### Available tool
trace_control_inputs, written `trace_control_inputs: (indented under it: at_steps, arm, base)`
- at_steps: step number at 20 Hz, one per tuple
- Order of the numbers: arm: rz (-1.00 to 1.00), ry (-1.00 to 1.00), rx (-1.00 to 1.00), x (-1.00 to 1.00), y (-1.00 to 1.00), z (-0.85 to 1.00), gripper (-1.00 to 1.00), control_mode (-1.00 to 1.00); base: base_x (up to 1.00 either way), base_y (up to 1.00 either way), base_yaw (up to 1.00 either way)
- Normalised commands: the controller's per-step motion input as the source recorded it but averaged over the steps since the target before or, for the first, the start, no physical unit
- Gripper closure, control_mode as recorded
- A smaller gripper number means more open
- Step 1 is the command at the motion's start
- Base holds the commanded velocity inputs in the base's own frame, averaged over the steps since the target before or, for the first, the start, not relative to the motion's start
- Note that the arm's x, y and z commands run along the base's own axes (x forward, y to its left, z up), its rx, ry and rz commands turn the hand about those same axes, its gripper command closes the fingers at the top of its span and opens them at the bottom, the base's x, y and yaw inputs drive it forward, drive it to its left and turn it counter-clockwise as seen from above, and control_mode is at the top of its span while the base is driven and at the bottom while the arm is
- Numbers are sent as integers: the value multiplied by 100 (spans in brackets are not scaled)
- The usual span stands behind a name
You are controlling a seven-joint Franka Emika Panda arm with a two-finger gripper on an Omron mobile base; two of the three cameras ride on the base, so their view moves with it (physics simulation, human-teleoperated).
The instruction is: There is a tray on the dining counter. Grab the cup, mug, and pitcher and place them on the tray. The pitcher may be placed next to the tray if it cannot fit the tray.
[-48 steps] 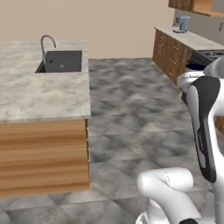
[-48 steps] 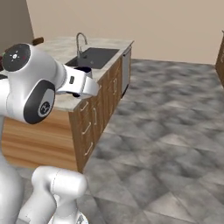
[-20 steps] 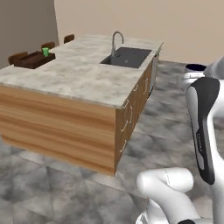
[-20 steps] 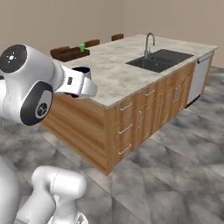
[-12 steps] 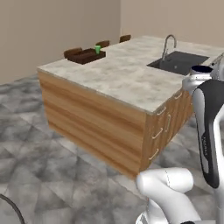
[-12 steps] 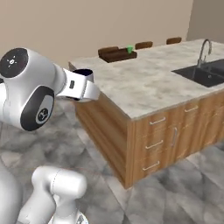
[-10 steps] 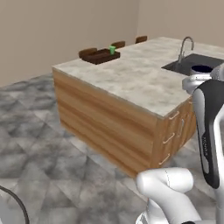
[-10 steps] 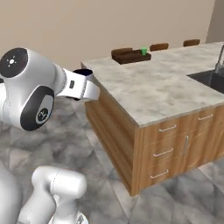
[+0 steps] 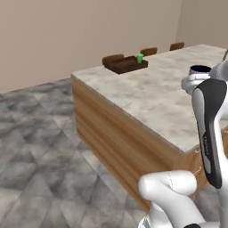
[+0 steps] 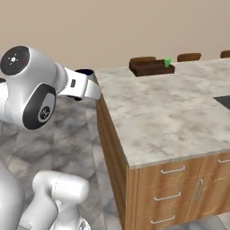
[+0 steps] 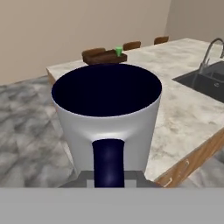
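You are looking at the long counter (image 9: pixel 147 95), its beige marbled top stretching away from the arm. The dark tray (image 10: pixel 151 67) is sitting at its far end with the green cup (image 10: pixel 167 62) standing in it. Your hand (image 11: pixel 109 177) is clenching the white mug (image 11: pixel 107 116) by its dark handle, holding it upright, off the counter's near corner and well apart from the tray

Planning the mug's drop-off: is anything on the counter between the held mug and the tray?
Nothing visible does. The mug is held off the counter's near end; bare dining counter runs to the tray at the far end, where the cup stands.
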Motion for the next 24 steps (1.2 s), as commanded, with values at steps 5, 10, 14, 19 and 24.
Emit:
trace_control_inputs:
  at_steps: [5,10,14,19,24]
  arm:
    - [0,0,0,0,0,0,100,100]
    - [0,0,0,0,0,0,100,100]
    - [0,0,0,0,0,0,100,100]
    - [0,0,0,0,0,0,100,100]
    - [0,0,0,0,0,0,100,100]
  base:
    - [70,1,2]
    - [53,60,0]
    - [75,42,0]
    - [59,63,-1]
    - [-1,100,0]
